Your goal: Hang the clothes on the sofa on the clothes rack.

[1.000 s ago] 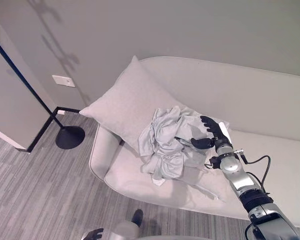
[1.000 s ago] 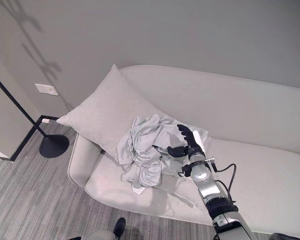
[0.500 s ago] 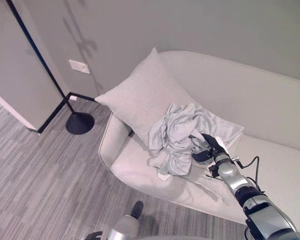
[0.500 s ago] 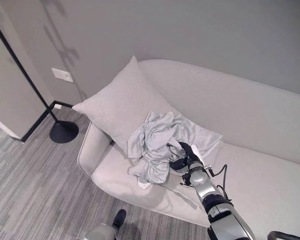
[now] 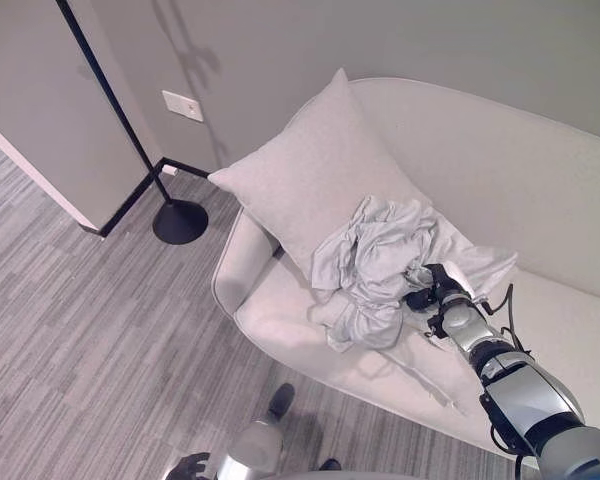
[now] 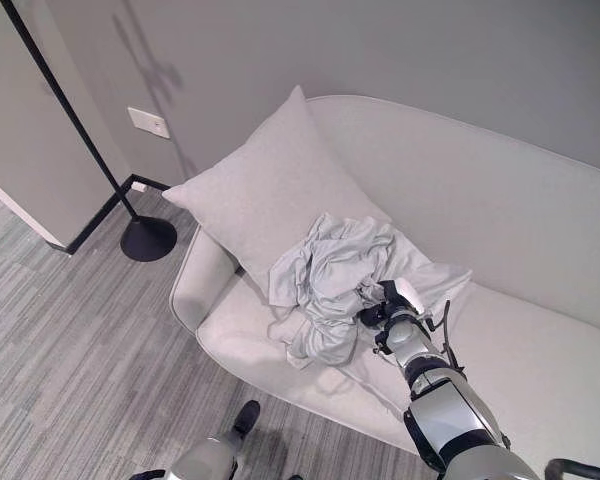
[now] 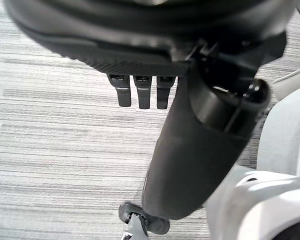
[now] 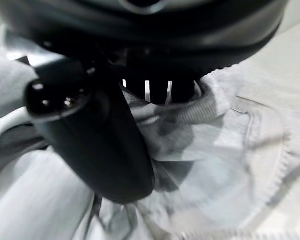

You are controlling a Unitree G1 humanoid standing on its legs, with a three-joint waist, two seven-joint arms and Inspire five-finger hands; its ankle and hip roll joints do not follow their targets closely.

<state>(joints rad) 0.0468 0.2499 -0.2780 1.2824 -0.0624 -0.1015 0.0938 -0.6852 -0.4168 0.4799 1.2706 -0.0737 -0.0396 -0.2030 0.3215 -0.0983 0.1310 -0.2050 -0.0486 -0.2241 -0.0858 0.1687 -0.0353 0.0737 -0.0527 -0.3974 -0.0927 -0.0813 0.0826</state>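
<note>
Right wrist view, fingers [image 8: 157, 92]: curled down into the pale grey cloth, a ribbed hem bunched right against them; thumb stretched across the folds below.
Right hand [image 5: 432, 287]: closing on the clothes, at the heap's edge farthest from the cushion.
Clothes [image 5: 375, 265]: crumpled light grey heap on the sofa seat, leaning partly on the lower corner of the cushion; one flat piece spread out under and past the hand.
Left hand [image 7: 140, 90]: fingers straight and hanging loose, nothing in them, over striped grey carpet; seen also low in the left eye view [image 5: 188, 466].
Cushion [image 5: 315, 180]: big, pale, square, propped on one corner against the sofa back at the sofa's left end.
Sofa [image 5: 540, 180]: off-white, rounded, standing against a grey wall.
Clothes rack [image 5: 130, 150]: thin black pole on a round black base, on the carpet just left of the sofa, nothing on the part in view.
</note>
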